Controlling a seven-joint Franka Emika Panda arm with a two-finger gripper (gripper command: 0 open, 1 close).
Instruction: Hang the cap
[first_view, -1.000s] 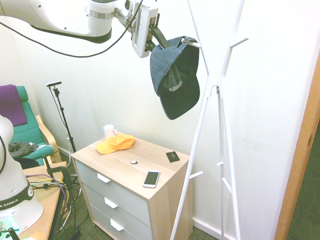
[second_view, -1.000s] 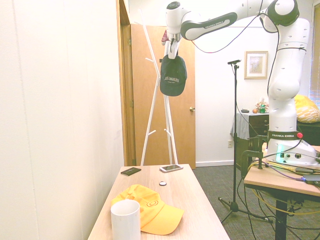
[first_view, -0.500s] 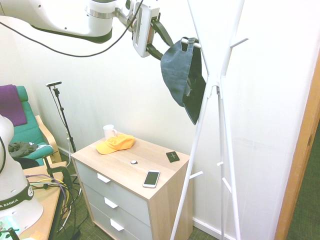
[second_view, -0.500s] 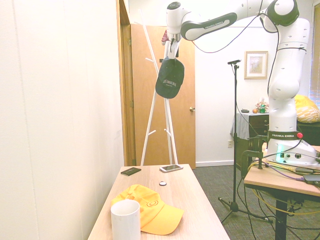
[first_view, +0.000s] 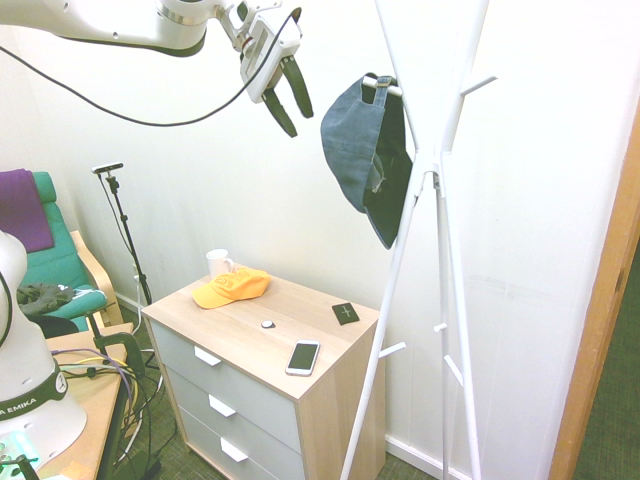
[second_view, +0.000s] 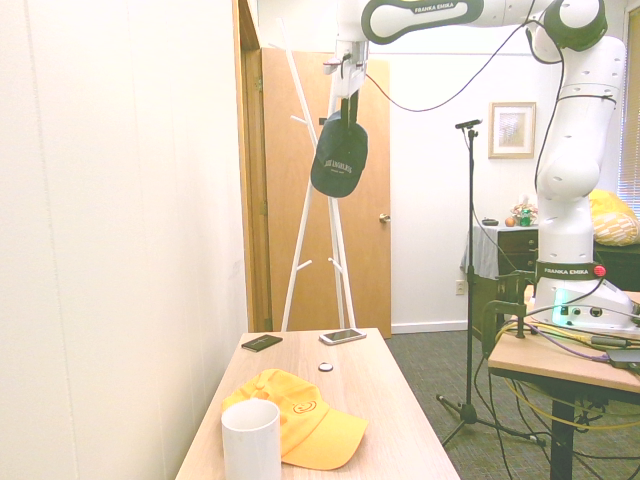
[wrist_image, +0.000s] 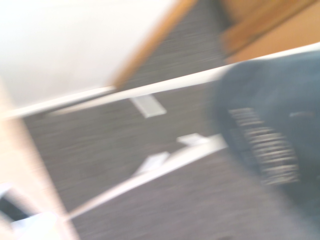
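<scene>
Claw (first_view: 289, 98): one, two dark fingers, parted, nothing between them; beside the cap, a gap separating the two in the first exterior view. It points obliquely down, a pose that would suit backing off without snagging the fabric.

Cap (first_view: 366, 150): one, navy, white lettering on the front; on the rack, its back strap looped around an upper peg (first_view: 382, 88). Brim downward, crown to the claw's side; the strap bears the weight, hence the hang. Hanging judged complete; what remains is likely only to draw the arm clear. Risk: a fingertip brushing the crown and working the strap along the peg.

Rack (first_view: 452, 250): one, white, slanting poles crossing at a joint below the peg; further pegs, high and low. Its poles limit any move past the cap, as does the wall (first_view: 540, 200) behind.

Dresser (first_view: 335, 408): one, pale wood top, below the claw. On it: mug (second_view: 251, 445), white; second cap (second_view: 325, 440), yellow, against the mug or just beside it; small disc (second_view: 326, 367); phone (second_view: 343, 336); dark card (second_view: 262, 343). All low, out of the arm's way.

Door (second_view: 375, 250): one, wooden, beyond the rack.
</scene>
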